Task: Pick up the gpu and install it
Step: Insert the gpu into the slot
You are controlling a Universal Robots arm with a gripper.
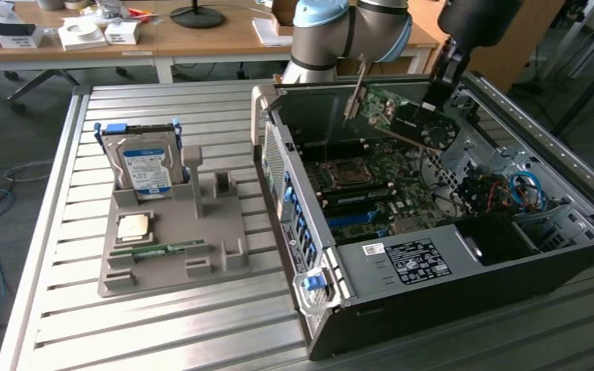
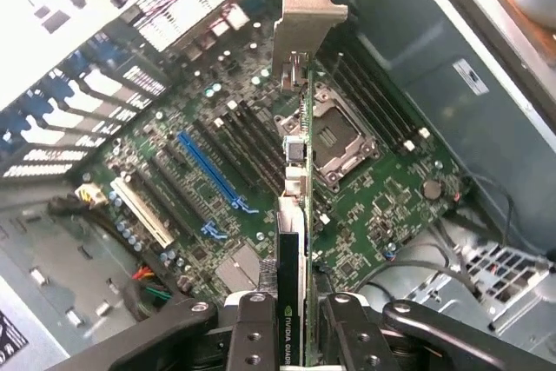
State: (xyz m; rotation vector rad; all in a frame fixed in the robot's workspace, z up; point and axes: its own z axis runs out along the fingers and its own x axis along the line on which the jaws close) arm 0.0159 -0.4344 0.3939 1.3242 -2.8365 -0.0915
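At the lower right of the exterior view, an open computer case (image 1: 380,325) is seen lying on the slatted metal counter (image 1: 173,325), with a labelled power supply (image 1: 405,259) nearest the camera. At the left centre a grey holder (image 1: 173,267) is set on the counter, carrying a narrow green memory stick (image 1: 163,249), a processor chip (image 1: 134,226) and, behind them, an upright hard drive (image 1: 145,166). Deeper in the case the motherboard (image 1: 364,185) is exposed. Above it, at the upper right of centre, the gpu (image 1: 405,116) is held tilted and clear of the board, not seated. In the wrist view the gripper (image 2: 295,323) is closed on the edge of the gpu (image 2: 295,215), whose silvery bracket (image 2: 308,15) points away over a blue slot (image 2: 213,171) and the processor socket (image 2: 334,136). The arm (image 1: 349,31) is seen at the top centre.
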